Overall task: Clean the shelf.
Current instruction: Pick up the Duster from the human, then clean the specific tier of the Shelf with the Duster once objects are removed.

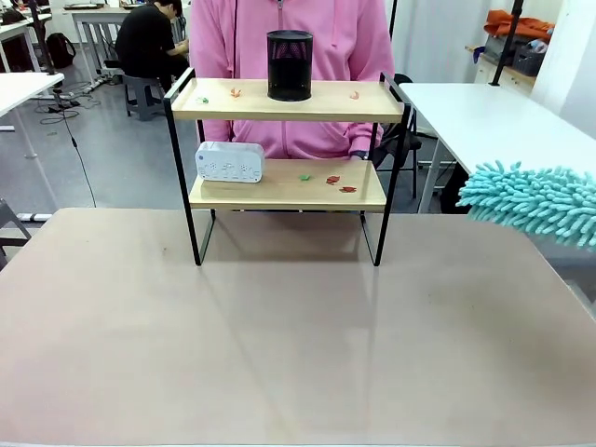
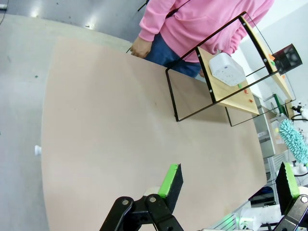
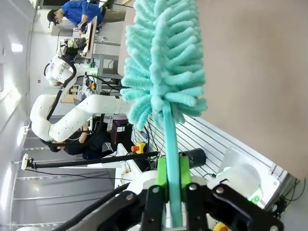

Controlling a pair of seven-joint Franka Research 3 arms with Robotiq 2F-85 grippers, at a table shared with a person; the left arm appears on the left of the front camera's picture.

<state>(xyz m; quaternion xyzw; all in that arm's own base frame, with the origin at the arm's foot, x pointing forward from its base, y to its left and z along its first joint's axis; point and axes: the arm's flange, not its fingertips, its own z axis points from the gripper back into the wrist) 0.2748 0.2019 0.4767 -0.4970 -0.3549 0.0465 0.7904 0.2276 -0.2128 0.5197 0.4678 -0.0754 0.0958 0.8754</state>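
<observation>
The shelf [image 1: 279,193] stands at the far middle of the tabletop [image 1: 279,326], long axis left to right, open front facing me. My left fingers [image 2: 171,180], spread and empty, are well apart from it. My right fingers [image 3: 161,177] clamp a teal duster [image 1: 535,200], off to its right. Small scraps [image 1: 333,180] on its boards are too tiny to identify.

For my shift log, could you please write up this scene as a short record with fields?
Shelf: two boards, standing on the table, person in pink behind it
Top board: black mesh cup, small scraps
Lower board: white box, red and green scraps
Right claw: shut on a teal duster, apart from the shelf
Left claw: open, holding nothing, above the table
</observation>
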